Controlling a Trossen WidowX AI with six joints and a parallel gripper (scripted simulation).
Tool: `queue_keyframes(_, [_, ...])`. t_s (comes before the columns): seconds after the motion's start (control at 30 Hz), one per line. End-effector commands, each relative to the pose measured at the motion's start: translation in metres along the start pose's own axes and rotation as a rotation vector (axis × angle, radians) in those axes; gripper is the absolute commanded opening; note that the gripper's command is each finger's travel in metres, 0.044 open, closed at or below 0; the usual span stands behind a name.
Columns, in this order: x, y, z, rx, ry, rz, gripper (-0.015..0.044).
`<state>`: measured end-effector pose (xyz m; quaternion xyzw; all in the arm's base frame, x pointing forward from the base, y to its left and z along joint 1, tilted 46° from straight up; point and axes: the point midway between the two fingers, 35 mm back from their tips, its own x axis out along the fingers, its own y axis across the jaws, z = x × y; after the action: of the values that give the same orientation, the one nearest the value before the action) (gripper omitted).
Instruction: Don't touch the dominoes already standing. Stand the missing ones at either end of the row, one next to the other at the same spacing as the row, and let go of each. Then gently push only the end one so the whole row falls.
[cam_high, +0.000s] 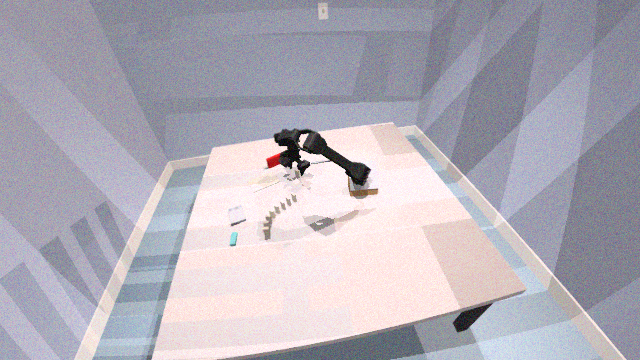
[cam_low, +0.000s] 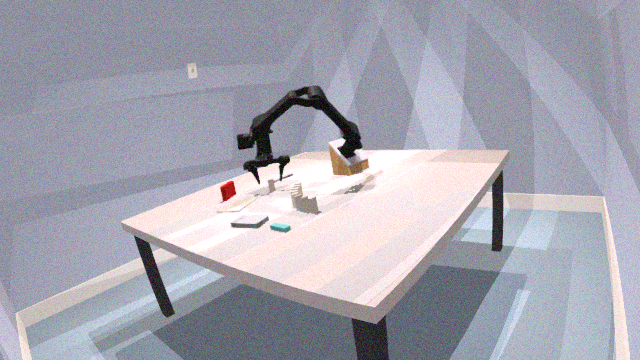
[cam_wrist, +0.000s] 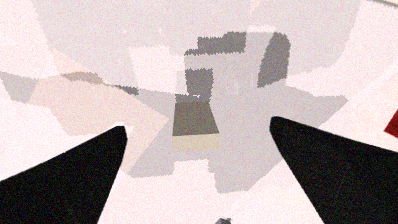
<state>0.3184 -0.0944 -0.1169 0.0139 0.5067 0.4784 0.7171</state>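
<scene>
A curved row of several beige dominoes (cam_high: 277, 210) (cam_low: 306, 204) stands on the table, in front of the arm in the top view. A lone beige domino (cam_low: 271, 186) (cam_wrist: 195, 120) stands apart, beyond the row's far end; the arm hides it in the top view. My gripper (cam_high: 295, 170) (cam_low: 270, 180) (cam_wrist: 199, 127) is open and points down above the lone domino. In the wrist view this domino lies in the gap between the fingertips, with space on both sides. Nothing is held. Whether the fingertips reach below its top is unclear.
A red block (cam_high: 273, 160) (cam_low: 228, 191) (cam_wrist: 393, 125) stands beyond the gripper. A flat cream piece (cam_low: 236, 205), a grey slab (cam_high: 236, 214) (cam_low: 249, 221) and a teal block (cam_high: 233, 238) (cam_low: 280, 227) lie beside the row. A thin dark rod (cam_high: 320, 162) lies behind the gripper. The arm's base has a wooden block (cam_high: 364, 192) (cam_low: 340, 165).
</scene>
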Motion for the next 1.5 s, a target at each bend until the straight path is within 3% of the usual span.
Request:
queue_keyframes(0.0, [0.010, 0.003, -0.001, 0.010, -0.003, 0.011, 0.0440])
queue_keyframes(0.1, [0.011, 0.003, -0.001, 0.010, -0.003, 0.011, 0.0440])
queue_keyframes(0.53, [0.011, 0.003, -0.001, 0.010, -0.003, 0.011, 0.0107])
queue_keyframes(0.87, [0.008, 0.003, -0.001, 0.010, -0.002, 0.011, 0.0107])
queue_keyframes(1.17, [-0.121, 0.000, -0.002, 0.007, 0.007, 0.006, 0.0107])
queue_keyframes(1.47, [-0.129, 0.016, 0.014, 0.008, 0.007, 0.006, 0.0107])
